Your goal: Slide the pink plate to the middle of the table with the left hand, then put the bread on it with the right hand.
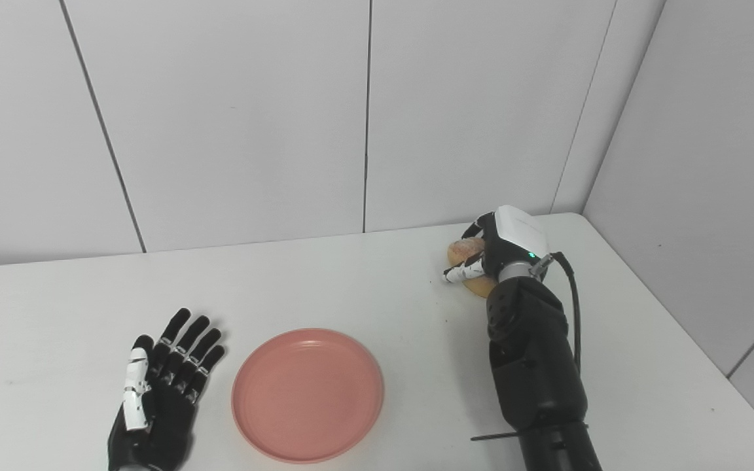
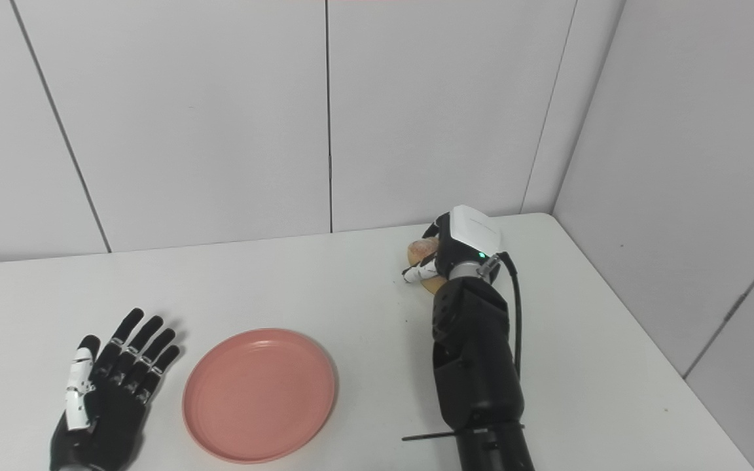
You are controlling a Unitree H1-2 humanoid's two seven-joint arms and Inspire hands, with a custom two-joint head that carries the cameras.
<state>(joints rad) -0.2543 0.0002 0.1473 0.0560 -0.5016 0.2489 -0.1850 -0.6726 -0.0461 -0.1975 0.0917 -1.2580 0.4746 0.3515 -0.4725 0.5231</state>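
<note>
Left eye view: right hand (image 1: 504, 248) clasps bread (image 1: 465, 250); left hand (image 1: 161, 386) spread flat beside pink plate (image 1: 307, 394).

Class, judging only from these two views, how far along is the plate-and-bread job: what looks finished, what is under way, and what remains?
Looks done: the pink plate lies near the table's middle, and the left hand rests open beside it, not touching.

In hand: the right hand has its fingers curled around the bread at the table's far right; whether it is lifted is unclear.

Left: carrying the bread to the plate, which holds nothing yet, and releasing.

Right hand (image 1: 491, 252) around bread (image 1: 465, 250)
</note>
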